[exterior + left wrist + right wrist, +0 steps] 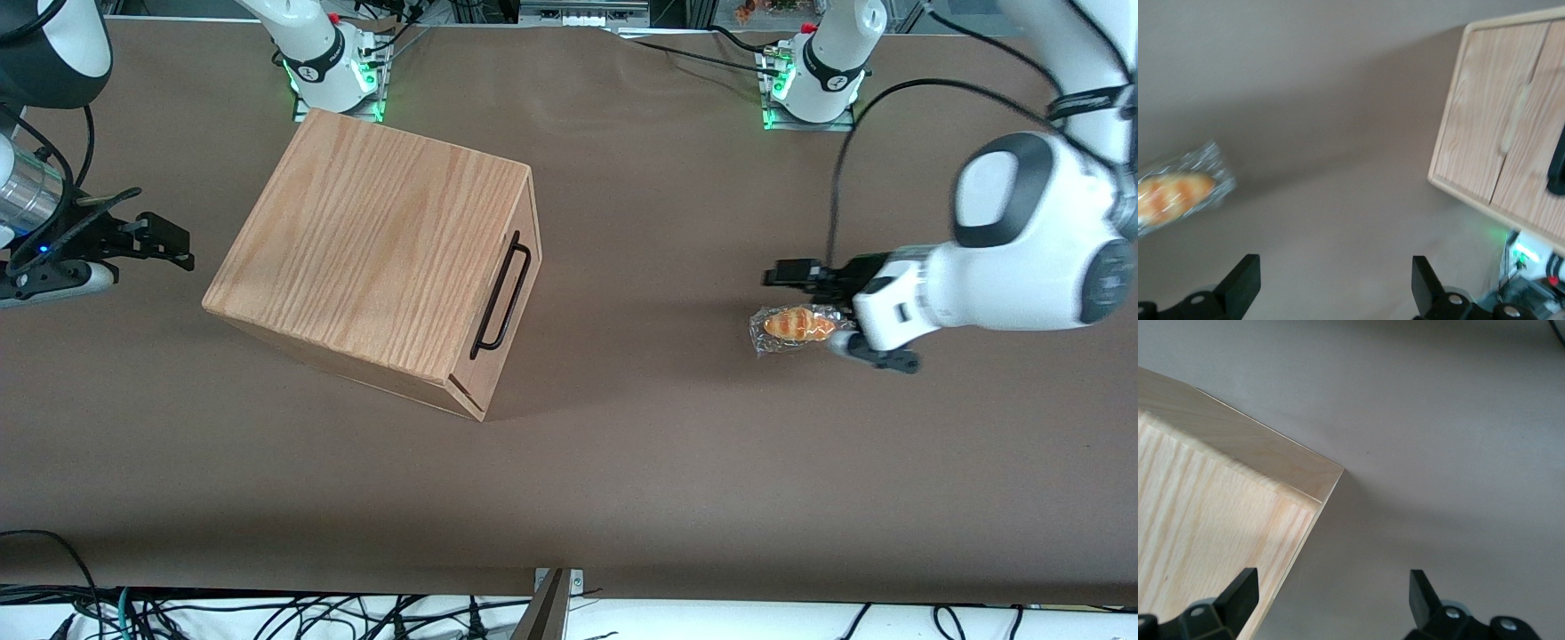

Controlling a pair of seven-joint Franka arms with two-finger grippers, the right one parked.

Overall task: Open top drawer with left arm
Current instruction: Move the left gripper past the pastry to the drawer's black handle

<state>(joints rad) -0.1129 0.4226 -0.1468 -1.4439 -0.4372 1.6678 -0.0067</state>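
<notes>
Cabinet: I see the oak-grain cabinet (373,258) standing on the brown table (622,462), set at an angle, nearer the parked arm's end than the middle; its front faces the working arm's end.
Top drawer: the top drawer (508,293) sits flush in the cabinet front, shut; its black bar handle (500,295) runs along the panel; in my wrist camera the wood front (1501,113) shows, with a dark bit of the handle (1557,167) at the frame's edge.
Left arm: the left arm (1013,258) reaches in high over the table from the working arm's end.
Gripper: the gripper (822,311) (1331,283) hangs well apart from the drawer front, with bare table between; its fingers (1241,283) stand wide apart, holding nothing.
Bread: a wrapped bread roll (796,326) (1175,190) lies on the table well below the gripper, on the side away from the cabinet.
</notes>
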